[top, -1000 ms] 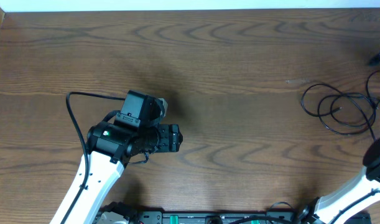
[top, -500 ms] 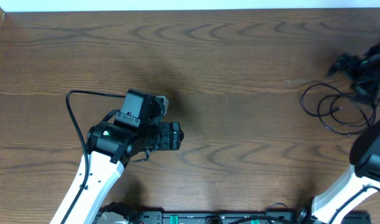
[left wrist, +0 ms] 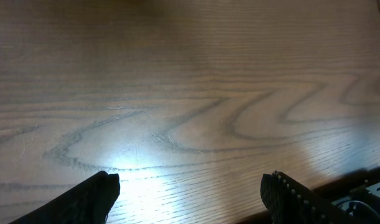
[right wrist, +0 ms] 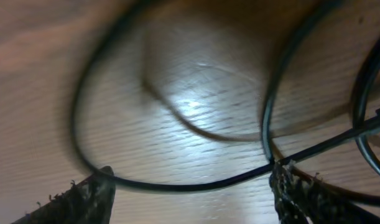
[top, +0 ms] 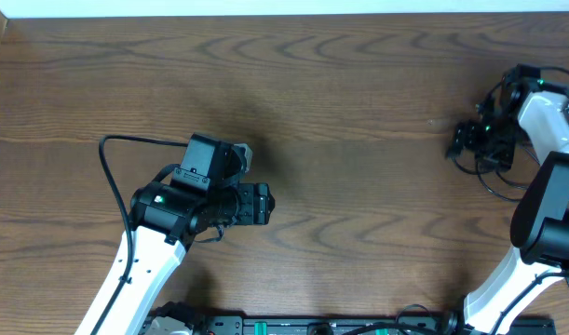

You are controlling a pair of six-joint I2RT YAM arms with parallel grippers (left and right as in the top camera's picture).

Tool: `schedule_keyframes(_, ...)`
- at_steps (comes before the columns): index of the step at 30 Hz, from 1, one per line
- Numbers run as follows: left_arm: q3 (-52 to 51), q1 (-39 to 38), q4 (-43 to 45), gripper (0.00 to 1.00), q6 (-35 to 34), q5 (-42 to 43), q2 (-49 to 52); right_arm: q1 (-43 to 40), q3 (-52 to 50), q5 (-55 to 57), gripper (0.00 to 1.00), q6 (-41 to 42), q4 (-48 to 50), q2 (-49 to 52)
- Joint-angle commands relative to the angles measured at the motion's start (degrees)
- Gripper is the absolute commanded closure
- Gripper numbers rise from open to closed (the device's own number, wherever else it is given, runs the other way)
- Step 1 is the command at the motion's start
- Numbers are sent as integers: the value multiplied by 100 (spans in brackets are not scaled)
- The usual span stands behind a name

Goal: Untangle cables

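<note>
Swinging in over the cables, far right, readying another grasp: right pincer, gaping wide. Idling unmoved: left pincer, also wide.

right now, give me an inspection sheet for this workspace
surface: dark brown wooden table, grain visible, some glare.
job's things: thin black cables in overlapping loops near the right edge; plugs not seen.
clutter: nothing seen.
grippers: left gripper open above plain wood; right gripper open, low over the loops.
cables: thick black wire arcs from the left arm.
surroundings: white strip along the far edge.
</note>
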Motion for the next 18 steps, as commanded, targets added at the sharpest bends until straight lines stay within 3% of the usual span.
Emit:
schedule_keyframes(1, 94, 17, -28, 21, 98, -35, -44, 15, -323, 472, 39, -125, 195, 37)
schedule_keyframes(2, 94, 17, -26, 21, 98, -35, -44, 13, -415, 492, 55, -122, 297, 37)
schedule_keyframes(4, 94, 20, -26, 21, 98, -35, -44, 13, -538, 490, 74, -2, 463, 37)
schedule_keyframes(5, 94, 20, -26, 21, 98, -35, -44, 13, -575, 490, 93, 70, 540, 37)
schedule_keyframes(6, 94, 17, -28, 21, 98, -33, -42, 13, -605, 492, 99, 105, 601, 37)
schedule_keyframes(18, 94, 17, -70, 21, 98, -33, -44, -39, -612, 1523, 99, 850, 772, 37)
